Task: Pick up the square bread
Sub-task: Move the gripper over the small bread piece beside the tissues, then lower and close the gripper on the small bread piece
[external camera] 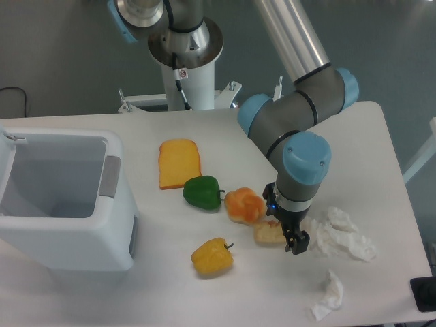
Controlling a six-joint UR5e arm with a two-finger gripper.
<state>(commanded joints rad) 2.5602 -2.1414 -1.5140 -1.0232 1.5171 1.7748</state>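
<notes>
Arm low over the square bread, with the grasp about to be made.

The arm (300, 129) reaches down over the white surface (354, 150), and the gripper (289, 235) sits at the right end of the square bread (268, 234), which lies on the surface just right of the round bun (244, 205) and left of the crumpled tissue (338, 234). Both dark fingers show; they are spread, not closed on the loaf. A good grasp likely means straddling the loaf across its short sides, clear of the bun and tissue, then closing gently before lifting straight up. The bread is small, blocky and pale tan, partly hidden by the wrist.
</notes>
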